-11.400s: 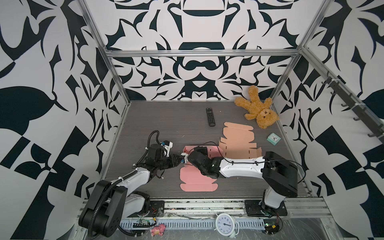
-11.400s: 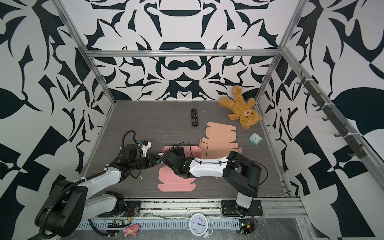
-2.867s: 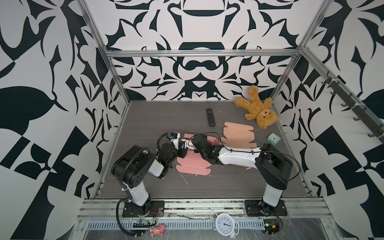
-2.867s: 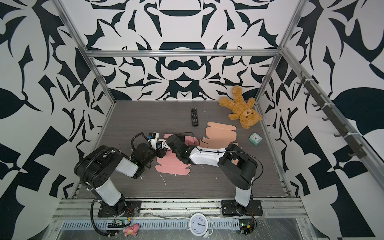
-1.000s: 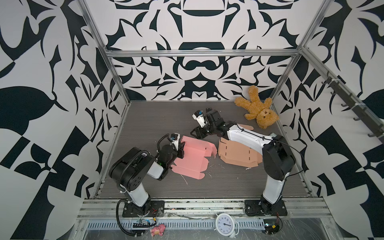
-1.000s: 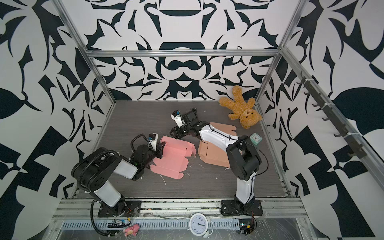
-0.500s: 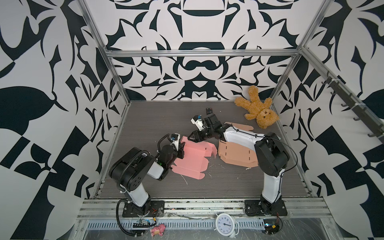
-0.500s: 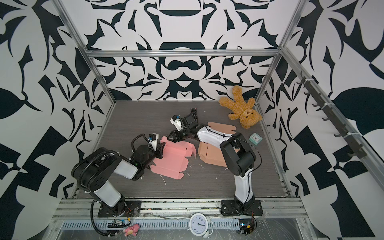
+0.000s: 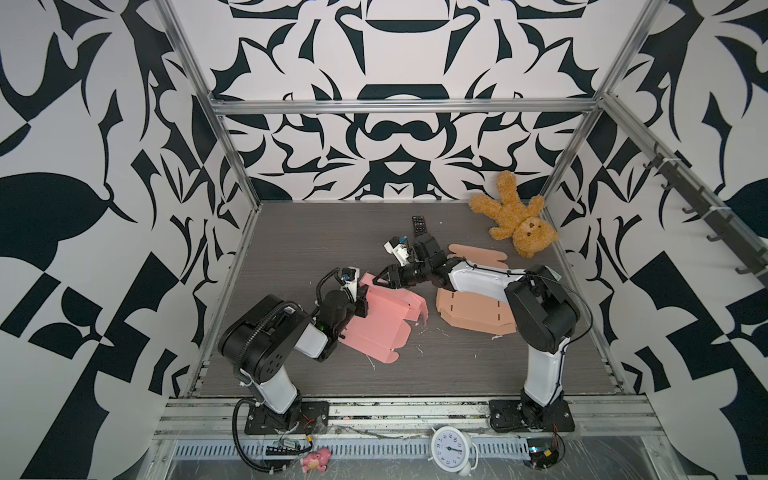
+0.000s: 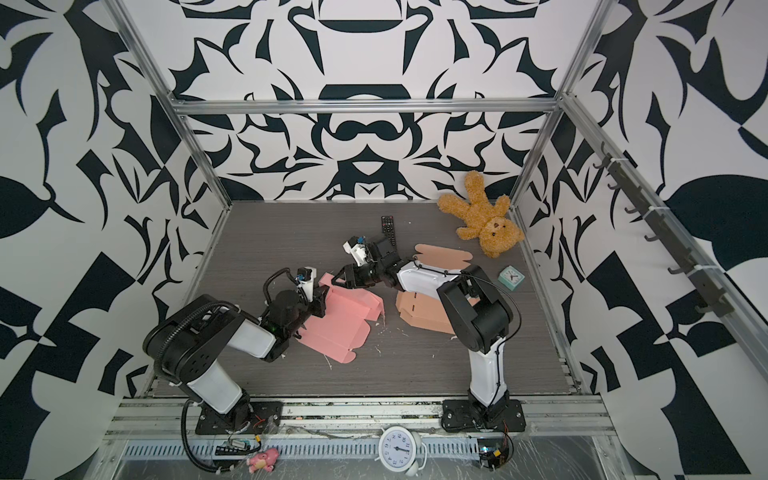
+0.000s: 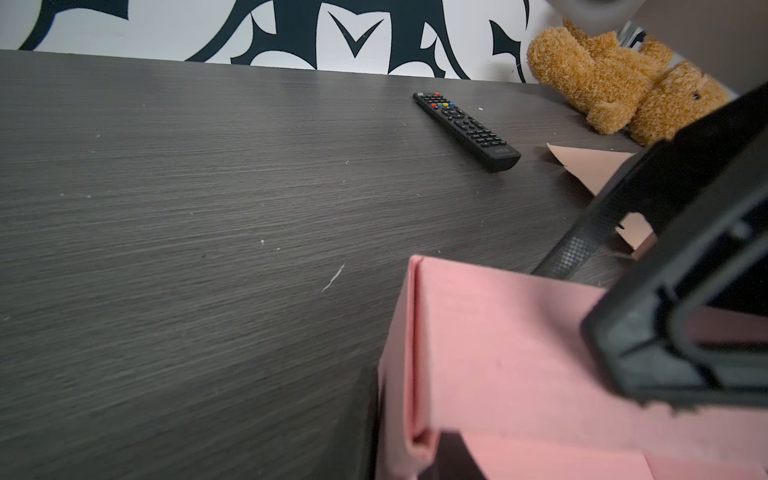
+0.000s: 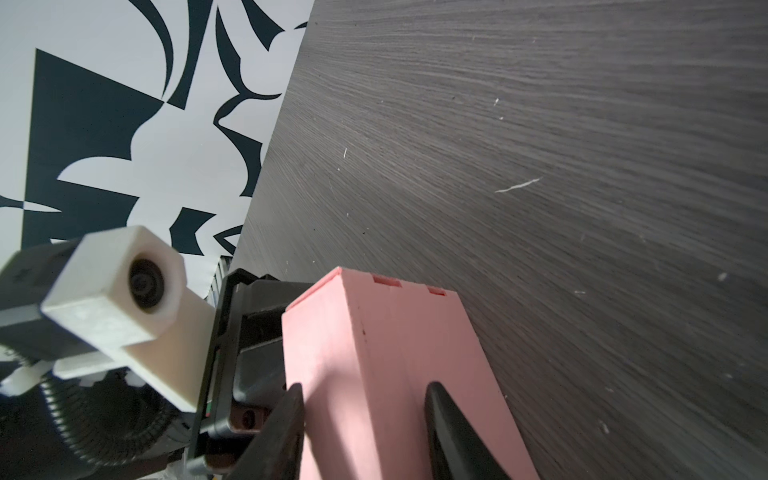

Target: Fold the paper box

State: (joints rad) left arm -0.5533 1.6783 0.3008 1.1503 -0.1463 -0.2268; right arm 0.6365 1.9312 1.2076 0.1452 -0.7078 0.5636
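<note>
The smooth, matte pink paper box [image 9: 380, 322] has a creased, slotted wall standing upright; the left gripper [image 9: 362, 296] pinches it, and the right gripper [image 12: 365, 386] straddles it with jaws parted.

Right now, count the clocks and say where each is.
2. A white clock stands at the front, off the table; a small teal clock sits on it, by its right edge. More may be hidden.
</note>
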